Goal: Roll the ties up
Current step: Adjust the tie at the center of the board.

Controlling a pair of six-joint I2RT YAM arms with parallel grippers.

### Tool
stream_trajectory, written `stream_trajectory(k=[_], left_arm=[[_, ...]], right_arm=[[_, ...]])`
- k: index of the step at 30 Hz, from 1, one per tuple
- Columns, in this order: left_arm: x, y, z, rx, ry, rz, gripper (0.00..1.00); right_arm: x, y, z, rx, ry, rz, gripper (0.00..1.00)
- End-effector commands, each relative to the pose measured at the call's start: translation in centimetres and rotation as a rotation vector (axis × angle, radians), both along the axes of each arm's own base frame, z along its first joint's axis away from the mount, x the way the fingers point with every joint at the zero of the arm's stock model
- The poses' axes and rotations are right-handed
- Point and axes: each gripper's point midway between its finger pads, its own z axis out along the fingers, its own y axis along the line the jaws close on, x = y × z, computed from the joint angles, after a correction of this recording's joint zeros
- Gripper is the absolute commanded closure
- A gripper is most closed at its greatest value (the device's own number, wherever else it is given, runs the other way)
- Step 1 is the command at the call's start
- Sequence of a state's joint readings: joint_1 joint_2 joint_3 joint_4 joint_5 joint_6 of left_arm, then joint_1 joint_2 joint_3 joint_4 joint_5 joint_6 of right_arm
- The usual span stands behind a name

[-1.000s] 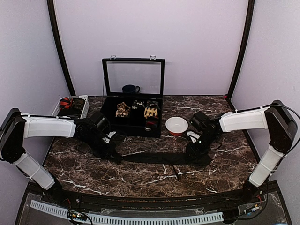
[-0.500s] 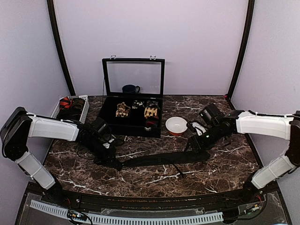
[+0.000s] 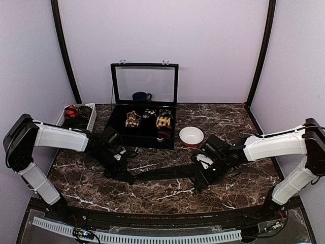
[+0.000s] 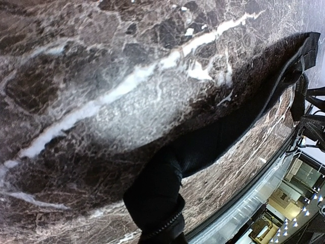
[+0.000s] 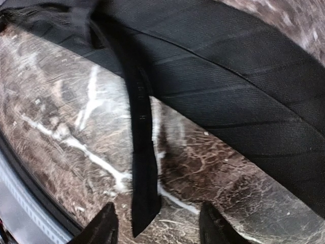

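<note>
A plain black tie (image 3: 162, 174) lies stretched left to right across the marble table. My left gripper (image 3: 126, 177) is at its left end, jaws shut on the fabric. In the left wrist view the tie (image 4: 238, 122) runs away from a bunched black fold held at the gripper (image 4: 155, 213), and the fingers are hidden by cloth. My right gripper (image 3: 202, 178) is low over the tie's right part, open and holding nothing. In the right wrist view the wide blade (image 5: 244, 101) fills the top, and a narrow black strip (image 5: 139, 152) hangs down between the fingertips (image 5: 106, 226).
An open black case (image 3: 144, 133) with a glass lid stands at the back and holds rolled patterned ties (image 3: 133, 119). A white bowl (image 3: 191, 135) stands to its right. A white basket (image 3: 90, 113) at the far left holds a red patterned tie. A dark mug (image 3: 141, 96) stands behind the case.
My right arm has swung left and nearer along the tie, from its wide right end to the middle right. The tie's right part has stayed about where it was. The left gripper has barely moved.
</note>
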State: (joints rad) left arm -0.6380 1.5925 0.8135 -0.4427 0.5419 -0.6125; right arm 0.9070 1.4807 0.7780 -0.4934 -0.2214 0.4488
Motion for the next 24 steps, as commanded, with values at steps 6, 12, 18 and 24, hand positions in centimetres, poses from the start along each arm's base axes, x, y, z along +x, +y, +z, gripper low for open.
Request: stream_trajectory(k=[6,12,18,24], left_arm=[[0.2,0.9,-0.7,0.074,-0.006,-0.025,1.0],[0.5,1.6,-0.8,0.126,-0.024,-0.053,1.0],[1.2,2.2,-1.0,0.183,-0.052,-0.085,1.0],[1.7,2.6,-1.1,0.215,-0.072,-0.102,1.0]], right_arm=[[-0.8,0.4,-1.5,-0.065,0.005,0.046,0.81],[0.4,0.0,1.2,-0.113,-0.03,0.083,0.92],[2.5,-1.6,1.9,-0.194,-0.022,0.091,0.92],[4.8,-3.8,1.3,-0.25,0.014,0.063,0.88]])
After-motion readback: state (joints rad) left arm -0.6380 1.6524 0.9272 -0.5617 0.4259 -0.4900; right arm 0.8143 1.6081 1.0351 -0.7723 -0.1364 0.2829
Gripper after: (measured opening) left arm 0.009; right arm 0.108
